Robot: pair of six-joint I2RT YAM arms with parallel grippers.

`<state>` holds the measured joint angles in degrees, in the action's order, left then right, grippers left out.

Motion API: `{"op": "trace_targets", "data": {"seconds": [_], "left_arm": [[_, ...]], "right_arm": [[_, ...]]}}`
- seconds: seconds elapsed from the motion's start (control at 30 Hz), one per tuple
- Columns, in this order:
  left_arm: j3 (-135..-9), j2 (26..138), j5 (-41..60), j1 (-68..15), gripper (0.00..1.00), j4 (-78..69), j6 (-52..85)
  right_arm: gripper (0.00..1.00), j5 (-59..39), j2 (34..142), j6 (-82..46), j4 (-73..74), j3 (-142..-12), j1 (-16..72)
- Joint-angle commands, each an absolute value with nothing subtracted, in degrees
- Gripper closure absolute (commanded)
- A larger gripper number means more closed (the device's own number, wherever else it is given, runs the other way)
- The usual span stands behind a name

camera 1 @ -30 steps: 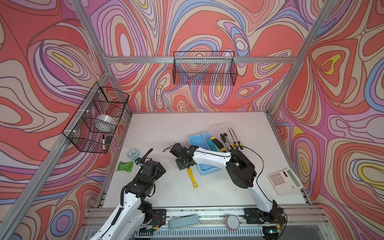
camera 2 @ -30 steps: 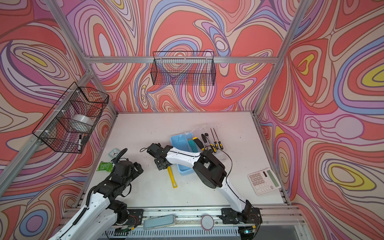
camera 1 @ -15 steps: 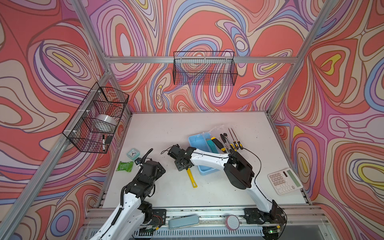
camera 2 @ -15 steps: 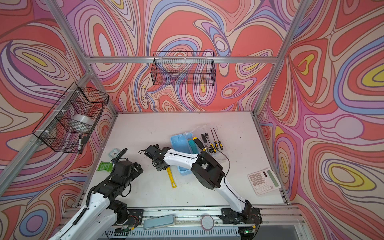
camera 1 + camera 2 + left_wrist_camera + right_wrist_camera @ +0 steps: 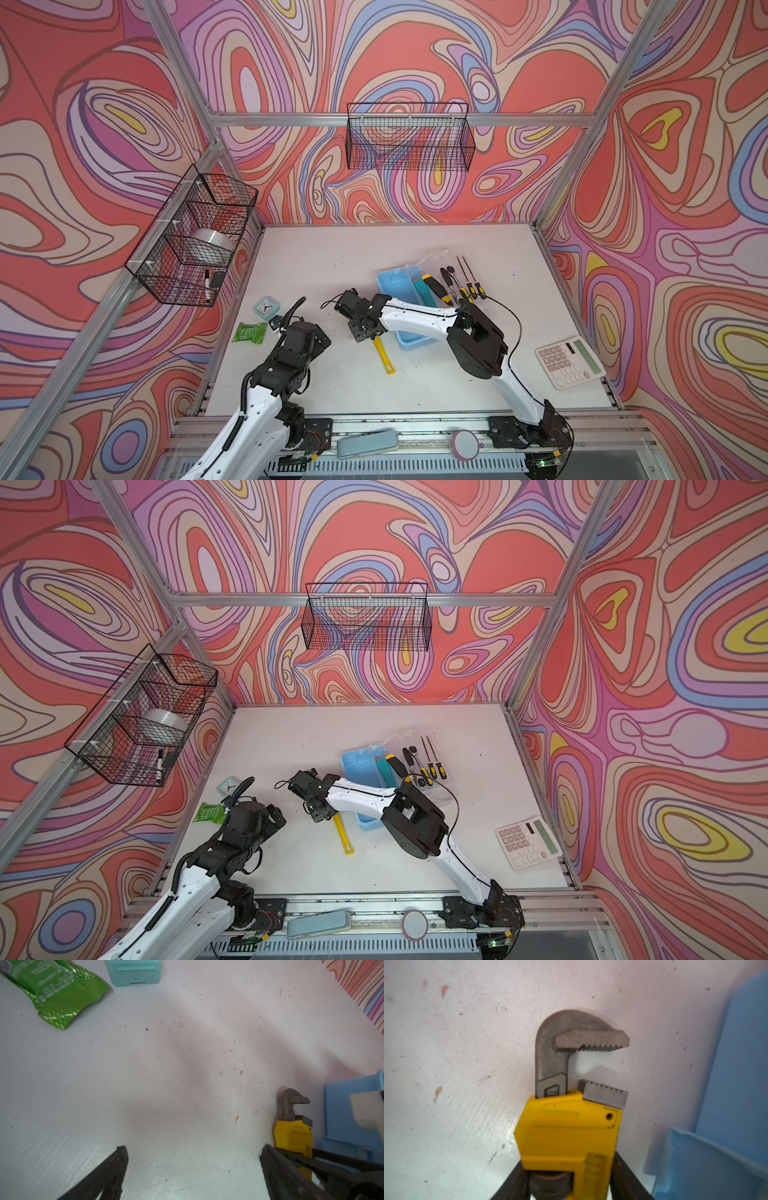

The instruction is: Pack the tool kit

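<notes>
A: What sits between the right gripper's black fingers (image 5: 623, 1174)?

B: A pipe wrench (image 5: 569, 1126) with a bright yellow body and a dull grey, rust-flecked toothed head. Just beside those fingers is the light blue wall of the tool kit (image 5: 737, 1084).

A: And around the left gripper's black fingers (image 5: 116, 1167)?

B: White, speckled table (image 5: 166, 1064) between them. Well beyond their tips lie a glossy green packet (image 5: 56, 993) with pale dashes and a mint clock (image 5: 135, 972).

A: The walls?

B: Swirls of coral red, lilac, blue, cream and yellow (image 5: 415, 50), with black wire baskets (image 5: 409, 137).
</notes>
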<state>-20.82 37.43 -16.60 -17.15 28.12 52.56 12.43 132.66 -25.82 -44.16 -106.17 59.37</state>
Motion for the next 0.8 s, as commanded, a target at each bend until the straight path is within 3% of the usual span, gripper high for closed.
{"op": "trace_targets", "data": {"seconds": [0.0,0.77], "left_arm": [[-19.8,36.8,-18.1,-16.7,0.0,30.4,53.2],[-19.5,35.9,-18.2,-16.7,0.0,30.9,53.5]], "right_arm": [[1.0,12.2,131.0,-24.3,-46.3,-105.7,59.3],[1.0,12.7,125.4,-22.5,-48.3,-112.2,58.5]]}}
